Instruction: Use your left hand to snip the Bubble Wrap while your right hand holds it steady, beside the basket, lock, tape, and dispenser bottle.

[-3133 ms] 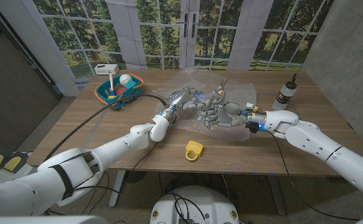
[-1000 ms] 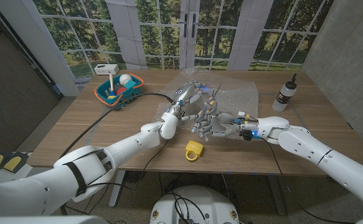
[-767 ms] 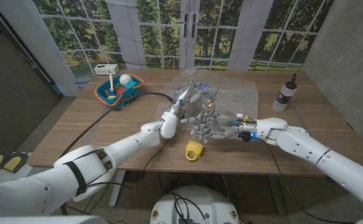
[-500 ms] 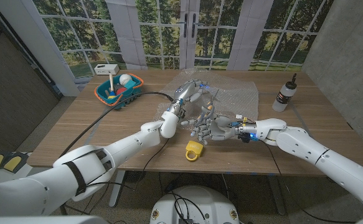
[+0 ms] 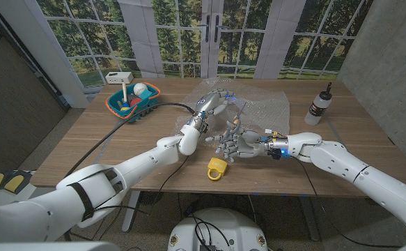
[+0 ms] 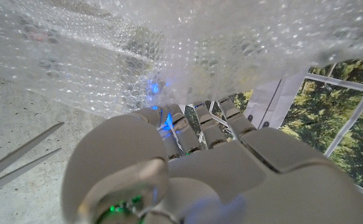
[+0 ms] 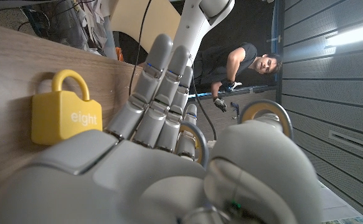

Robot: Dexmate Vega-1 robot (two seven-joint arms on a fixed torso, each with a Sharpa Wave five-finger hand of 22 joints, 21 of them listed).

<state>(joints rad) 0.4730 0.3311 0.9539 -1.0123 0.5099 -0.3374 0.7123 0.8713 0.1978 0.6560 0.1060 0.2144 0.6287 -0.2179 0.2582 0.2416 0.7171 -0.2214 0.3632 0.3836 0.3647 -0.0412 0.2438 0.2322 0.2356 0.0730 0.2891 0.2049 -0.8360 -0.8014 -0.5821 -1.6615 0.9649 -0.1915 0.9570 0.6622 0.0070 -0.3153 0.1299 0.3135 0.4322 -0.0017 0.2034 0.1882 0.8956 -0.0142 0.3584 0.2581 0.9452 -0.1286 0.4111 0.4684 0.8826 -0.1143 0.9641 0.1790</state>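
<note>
Seen from above, a wooden table with a clear sheet of Bubble Wrap spread across its far middle, one near corner rumpled and lifted. Left hand raised at that lifted near-left corner, fingers buried in the plastic; in the left wrist view, fingers reaching straight under the bubbled sheet, scissor blades crossing beside the hand. Whether the left hand grips the wrap: cannot tell. Right hand just in front of the sheet's near edge, close to the left hand, fingers stretched out and spread toward the robot's left, holding the scissors by their handles; in the right wrist view, fingers extended straight over the wood. Yellow padlock on the table just nearer than the right hand, marked "eight" in the right wrist view, apart from the fingertips. Blue and orange basket well to the left at the far side, holding small items. White dispenser bottle upright at the far right, just beyond the sheet's right edge. A person in dark clothing behind the table in the right wrist view.
</note>
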